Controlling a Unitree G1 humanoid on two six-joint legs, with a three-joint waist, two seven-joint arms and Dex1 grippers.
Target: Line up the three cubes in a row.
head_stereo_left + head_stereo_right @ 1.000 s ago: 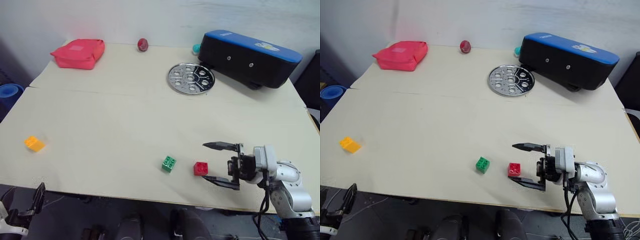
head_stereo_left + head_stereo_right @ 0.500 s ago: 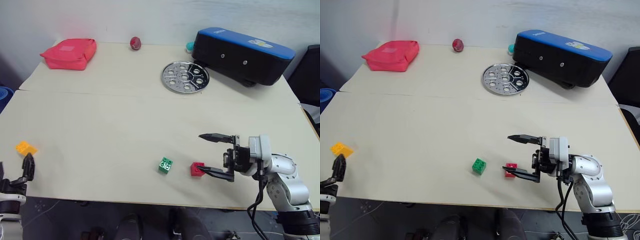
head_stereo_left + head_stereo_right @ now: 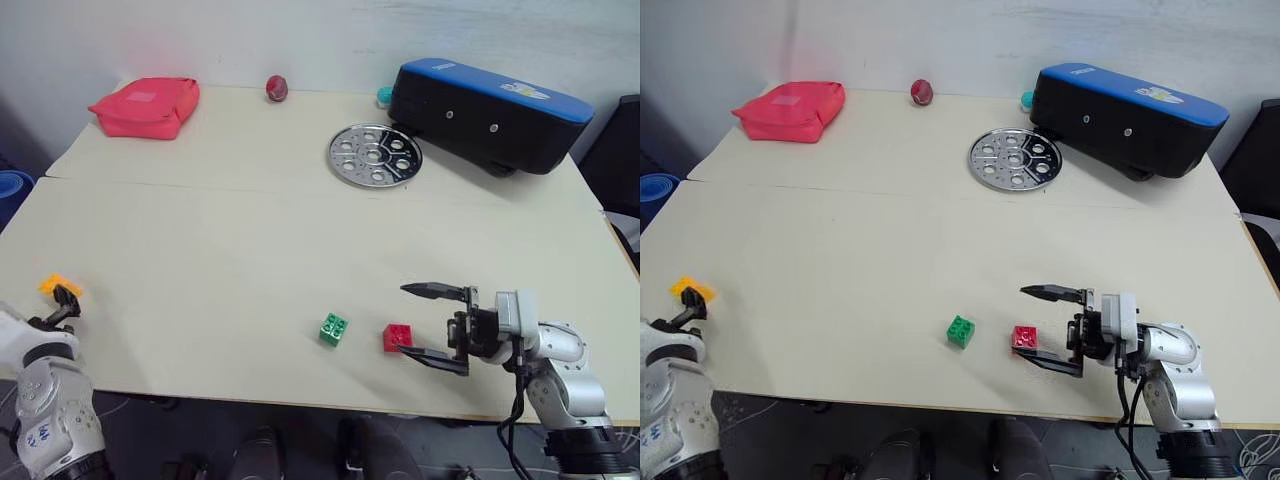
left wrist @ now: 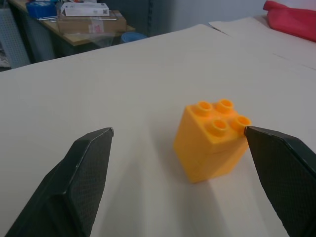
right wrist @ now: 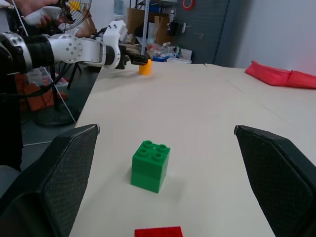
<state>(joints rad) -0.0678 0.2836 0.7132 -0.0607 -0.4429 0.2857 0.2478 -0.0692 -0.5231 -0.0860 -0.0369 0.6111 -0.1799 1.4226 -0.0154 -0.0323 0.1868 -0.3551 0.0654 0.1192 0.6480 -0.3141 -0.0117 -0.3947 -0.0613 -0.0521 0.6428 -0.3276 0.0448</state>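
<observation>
Orange-yellow cube [image 4: 213, 139]: between open left fingers [image 4: 86, 168]. Red cube [image 3: 398, 337]: just ahead of open right fingers [image 3: 437, 291]; green cube [image 3: 334, 329] beyond.

Robotics lab or workshop. Plain pale bench [image 3: 250, 230] against a bare white wall. Right wrist view: dark pegboard wall [image 5: 205, 29], cluttered shelving with boxes [image 5: 158, 34], a fan [image 5: 81, 10]. Left wrist view: side table carrying cardboard boxes [image 4: 91, 22].
</observation>
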